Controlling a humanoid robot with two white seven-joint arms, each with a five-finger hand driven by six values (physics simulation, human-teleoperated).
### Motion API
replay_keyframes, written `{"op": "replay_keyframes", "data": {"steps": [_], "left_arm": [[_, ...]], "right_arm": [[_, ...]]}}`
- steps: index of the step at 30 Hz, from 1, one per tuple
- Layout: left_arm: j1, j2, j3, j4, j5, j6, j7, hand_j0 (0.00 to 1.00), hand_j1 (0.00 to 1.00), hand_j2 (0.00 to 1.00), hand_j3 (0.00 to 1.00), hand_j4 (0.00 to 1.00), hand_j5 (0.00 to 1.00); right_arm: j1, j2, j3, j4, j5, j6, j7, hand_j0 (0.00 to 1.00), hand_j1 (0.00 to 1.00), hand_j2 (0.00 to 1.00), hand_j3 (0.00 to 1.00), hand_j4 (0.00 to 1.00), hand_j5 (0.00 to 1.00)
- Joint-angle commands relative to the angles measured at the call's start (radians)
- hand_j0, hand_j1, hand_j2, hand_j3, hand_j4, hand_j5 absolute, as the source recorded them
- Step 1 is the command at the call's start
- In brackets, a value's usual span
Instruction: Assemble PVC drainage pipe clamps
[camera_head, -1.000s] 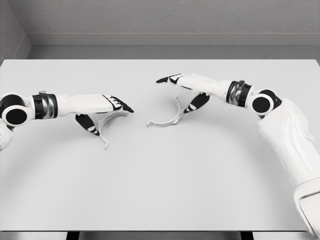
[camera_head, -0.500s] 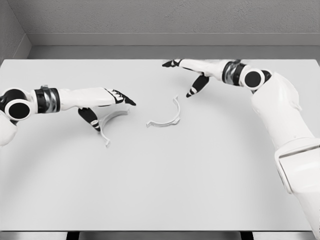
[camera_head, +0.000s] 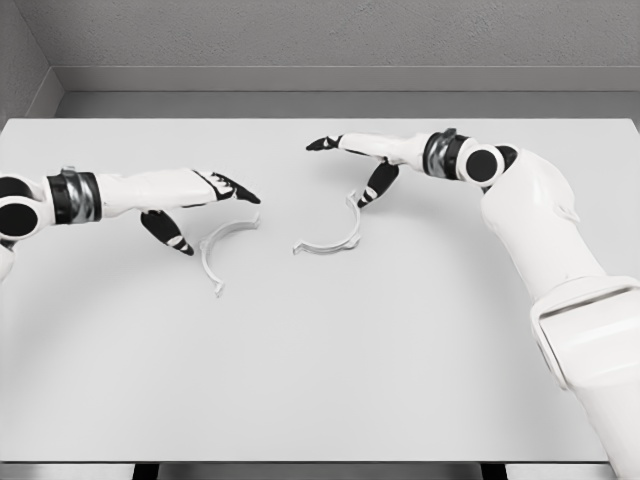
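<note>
Two thin clamp halves lie mid-table, well apart: left half (camera_head: 222, 245), right half (camera_head: 332, 232). Left hand (camera_head: 195, 205) and right hand (camera_head: 358, 165) hover spread, empty. Probably light, stiff, slippery; pinch mid-arc

Lt grey clamp halves (camera_head: 327, 236), white table (camera_head: 320, 370)

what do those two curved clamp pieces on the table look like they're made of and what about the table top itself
Left clamp half and right clamp half: probably moulded plastic, pale grey-white, thin curved strips with small end tabs and a slight sheen; painted metal can't be ruled out. Table: smooth, matte light grey, no grain or seams, maybe laminate, though a render leaves this open.
</note>
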Motion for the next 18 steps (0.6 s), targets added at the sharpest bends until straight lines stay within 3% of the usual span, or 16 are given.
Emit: {"op": "replay_keyframes", "data": {"steps": [1, 18], "left_arm": [[0.005, -0.007, -0.003, -0.005, -0.016, 0.003, 0.001, 1.00, 1.00, 1.00, 1.00, 1.00, 1.00], [0.017, -0.038, -0.003, 0.024, -0.047, 0.003, 0.001, 1.00, 1.00, 1.00, 1.00, 1.00, 1.00]], "right_arm": [[0.000, 0.003, -0.002, 0.000, 0.002, 0.002, -0.001, 1.00, 1.00, 1.00, 1.00, 1.00, 1.00], [-0.006, -0.002, -0.005, 0.015, 0.002, 0.002, -0.001, 1.00, 1.00, 1.00, 1.00, 1.00, 1.00]]}}
